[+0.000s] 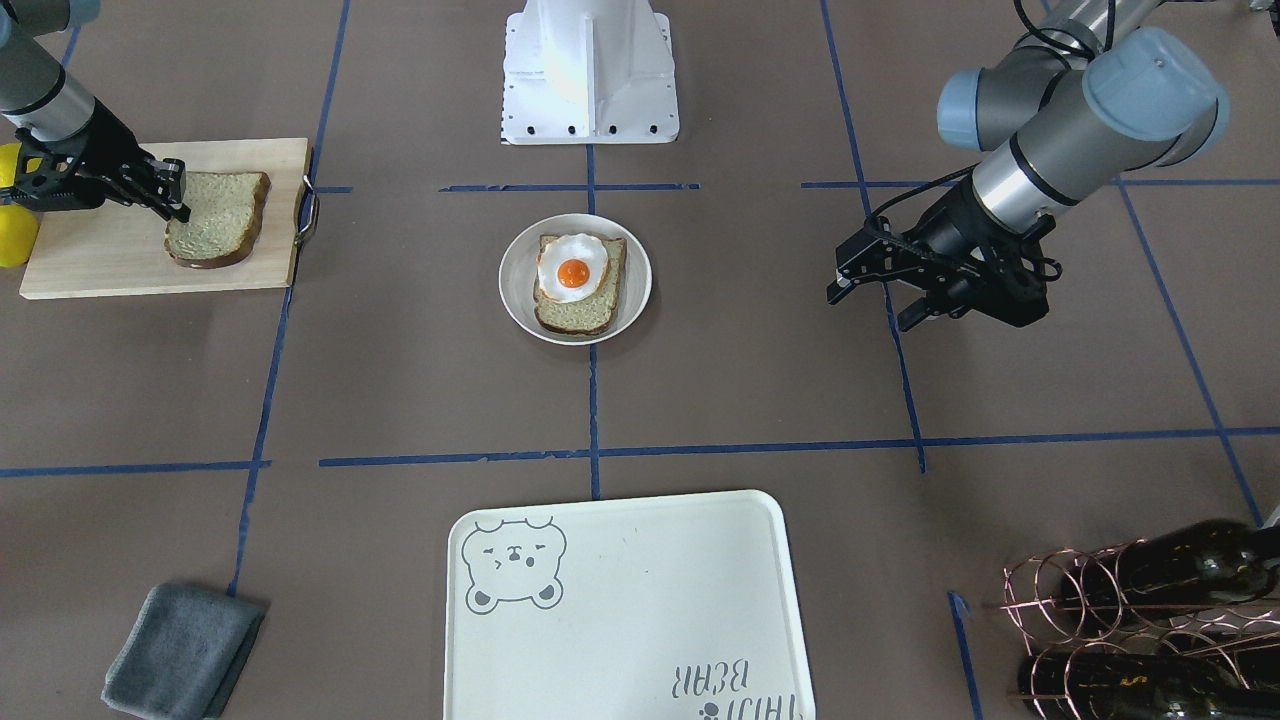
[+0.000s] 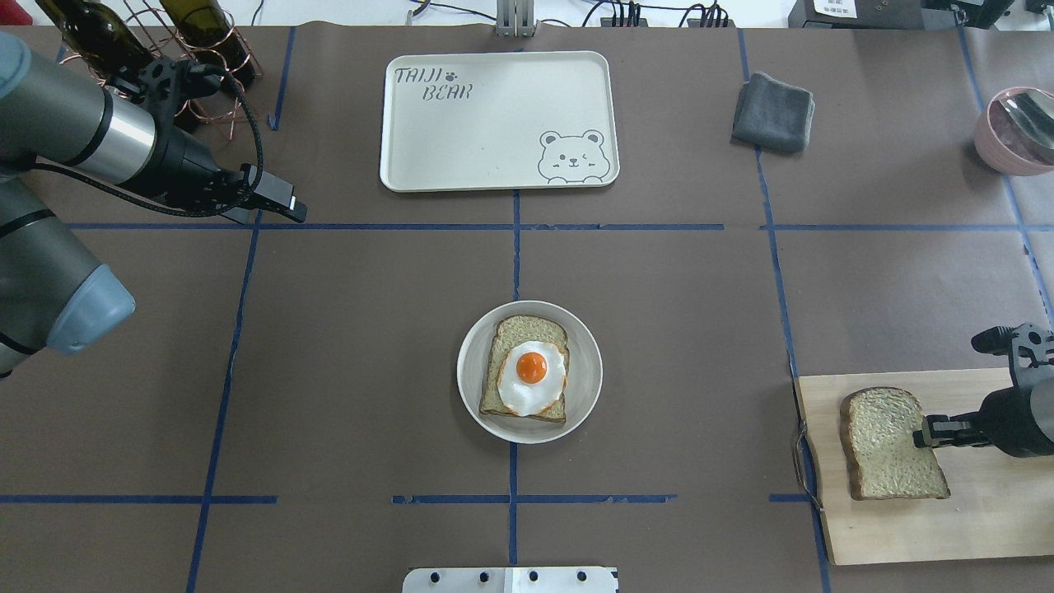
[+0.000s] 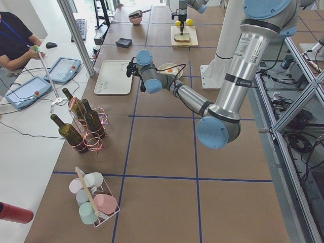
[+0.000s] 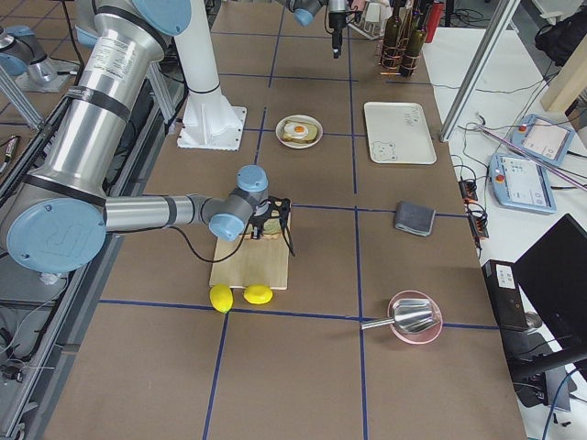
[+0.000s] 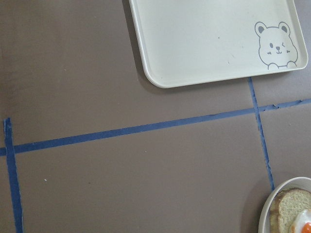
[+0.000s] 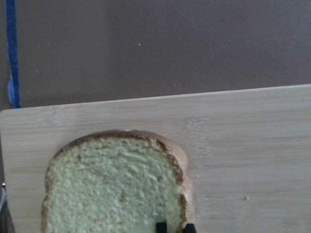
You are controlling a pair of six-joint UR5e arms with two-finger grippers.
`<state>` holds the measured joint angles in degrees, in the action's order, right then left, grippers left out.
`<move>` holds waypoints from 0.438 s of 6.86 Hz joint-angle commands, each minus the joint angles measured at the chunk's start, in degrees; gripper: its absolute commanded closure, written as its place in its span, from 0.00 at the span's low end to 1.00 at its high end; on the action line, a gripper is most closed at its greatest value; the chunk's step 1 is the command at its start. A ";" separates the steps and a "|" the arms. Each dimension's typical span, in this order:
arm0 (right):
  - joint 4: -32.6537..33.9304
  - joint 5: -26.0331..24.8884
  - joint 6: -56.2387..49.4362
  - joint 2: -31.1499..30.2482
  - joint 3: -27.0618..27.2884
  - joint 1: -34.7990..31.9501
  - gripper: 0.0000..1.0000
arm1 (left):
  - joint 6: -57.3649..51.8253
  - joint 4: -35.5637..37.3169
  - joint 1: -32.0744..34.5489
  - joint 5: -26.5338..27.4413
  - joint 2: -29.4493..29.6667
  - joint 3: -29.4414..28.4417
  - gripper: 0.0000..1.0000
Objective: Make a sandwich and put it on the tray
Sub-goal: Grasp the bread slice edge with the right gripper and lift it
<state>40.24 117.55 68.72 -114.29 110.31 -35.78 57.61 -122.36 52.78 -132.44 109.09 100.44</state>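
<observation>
On brown blue-taped table [image 2: 370, 329], cream tray [image 2: 494, 123]

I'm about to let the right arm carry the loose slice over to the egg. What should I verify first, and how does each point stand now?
1. The right gripper is at the loose slice, fingertips straddling its crust edge: ok.
2. The grip is clamped firmly: cannot tell.
3. The loose slice lies flat on the cutting board, nothing on top: ok.
4. The egg rests on the lower slice in the dish: ok.
5. The left gripper is open, well away from the dish: ok.
6. The tray holds nothing: ok.
</observation>
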 commanded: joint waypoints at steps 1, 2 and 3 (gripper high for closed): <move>-1.04 -0.04 0.01 -0.06 1.82 -0.17 1.00 | 2.76 -1.30 -1.00 0.08 0.60 -0.24 0.00; -2.17 -0.04 0.01 -0.06 2.36 -0.69 1.00 | 3.90 -2.26 -1.70 0.08 0.69 -0.50 0.00; -6.71 0.22 0.62 -0.23 1.67 -0.87 1.00 | 3.91 -2.36 -1.97 0.08 1.04 -0.51 0.00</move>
<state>37.39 117.58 68.88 -114.39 112.15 -36.32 60.93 -124.22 51.34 -132.37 109.80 100.05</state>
